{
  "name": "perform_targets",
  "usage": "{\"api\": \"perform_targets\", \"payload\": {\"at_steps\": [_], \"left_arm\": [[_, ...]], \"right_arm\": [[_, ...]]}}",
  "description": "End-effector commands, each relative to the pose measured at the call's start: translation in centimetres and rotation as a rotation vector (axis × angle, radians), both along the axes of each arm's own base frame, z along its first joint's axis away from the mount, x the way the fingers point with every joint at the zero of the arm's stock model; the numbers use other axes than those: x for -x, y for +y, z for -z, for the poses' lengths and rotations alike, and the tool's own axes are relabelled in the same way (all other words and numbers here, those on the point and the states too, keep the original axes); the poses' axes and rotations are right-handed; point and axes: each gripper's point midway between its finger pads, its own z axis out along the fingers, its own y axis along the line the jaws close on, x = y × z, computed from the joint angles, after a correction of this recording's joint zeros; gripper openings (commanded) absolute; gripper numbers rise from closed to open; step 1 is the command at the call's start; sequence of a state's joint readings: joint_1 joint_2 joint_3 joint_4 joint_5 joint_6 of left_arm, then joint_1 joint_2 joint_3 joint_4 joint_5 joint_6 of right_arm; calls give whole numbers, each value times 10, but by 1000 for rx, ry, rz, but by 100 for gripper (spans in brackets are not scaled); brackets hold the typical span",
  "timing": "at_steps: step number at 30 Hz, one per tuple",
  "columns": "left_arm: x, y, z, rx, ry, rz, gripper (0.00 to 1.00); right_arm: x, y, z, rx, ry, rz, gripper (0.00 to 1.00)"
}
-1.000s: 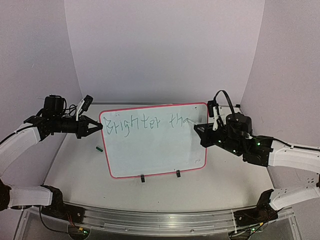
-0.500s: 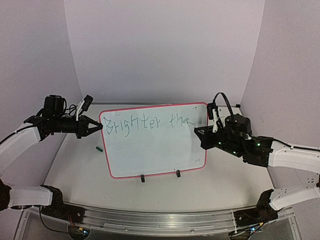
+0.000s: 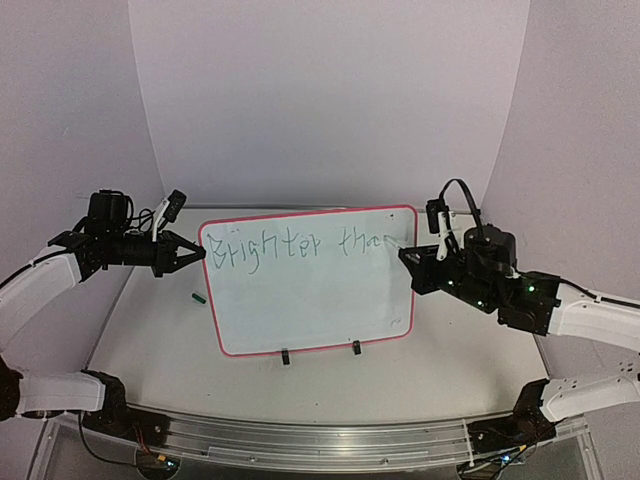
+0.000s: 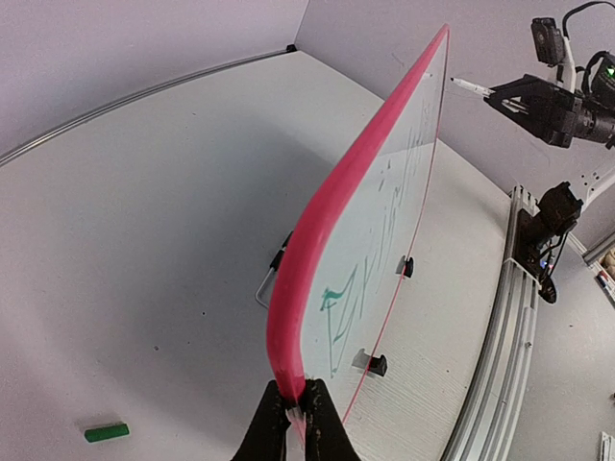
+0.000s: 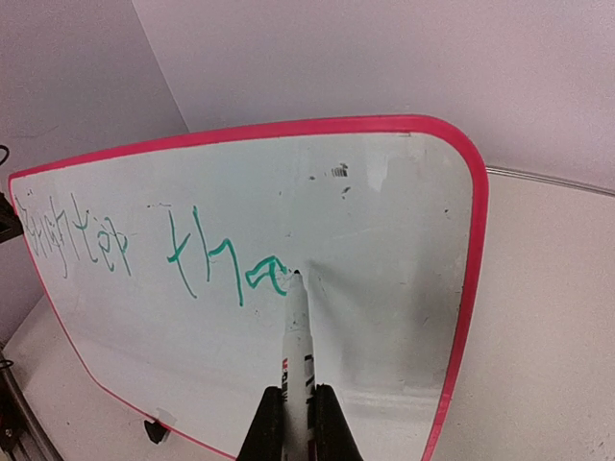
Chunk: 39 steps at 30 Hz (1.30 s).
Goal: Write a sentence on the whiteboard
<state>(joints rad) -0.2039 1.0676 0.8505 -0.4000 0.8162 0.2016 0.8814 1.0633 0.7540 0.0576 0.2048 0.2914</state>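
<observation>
The whiteboard (image 3: 300,305) stands upright, tilted, with a red-pink frame. The sentence (image 3: 290,245) in green reads "Brighter tha" along its top; in the right wrist view "tha" (image 5: 221,264) shows large, and its first letters (image 4: 336,322) show in the left wrist view. My left gripper (image 3: 195,252) (image 4: 296,403) is shut on the board's left edge. My right gripper (image 3: 408,256) (image 5: 298,408) is shut on a white marker (image 5: 300,327), whose tip sits at the board just right of the "a". The left wrist view also shows that marker (image 4: 471,86).
A small green cap (image 3: 198,297) (image 4: 106,432) lies on the table left of the board. Two black clips (image 3: 285,357) (image 3: 356,347) hold the board's lower edge. A wire stand (image 4: 269,279) sits behind it. A metal rail (image 3: 300,440) runs along the near edge.
My right arm has shifted a little to the right with the marker, and the green "a" after "th" has grown. The left arm and the board have stayed put.
</observation>
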Motion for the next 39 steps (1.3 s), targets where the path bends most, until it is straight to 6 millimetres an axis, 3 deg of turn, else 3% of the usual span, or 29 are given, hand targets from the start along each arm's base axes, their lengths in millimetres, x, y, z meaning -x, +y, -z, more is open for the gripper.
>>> {"api": "perform_targets", "payload": {"at_steps": [1,14,22,34,39], "left_arm": [[7,-3,22,-50,68,22,0],[7,-3,22,-51,67,23,0],[7,-3,22,-51,66,22,0],[7,-4,22,-49,69,23,0],[7,-4,22,-49,69,24,0]], "right_arm": [[-9,0,-19,8,-49,26,0],[-18,6,-25,54,-80,33,0],[-17,3,-14,53,-54,44,0],[-1,3,15,19,38,-5,0],[-1,0,11,15,25,8,0]]}}
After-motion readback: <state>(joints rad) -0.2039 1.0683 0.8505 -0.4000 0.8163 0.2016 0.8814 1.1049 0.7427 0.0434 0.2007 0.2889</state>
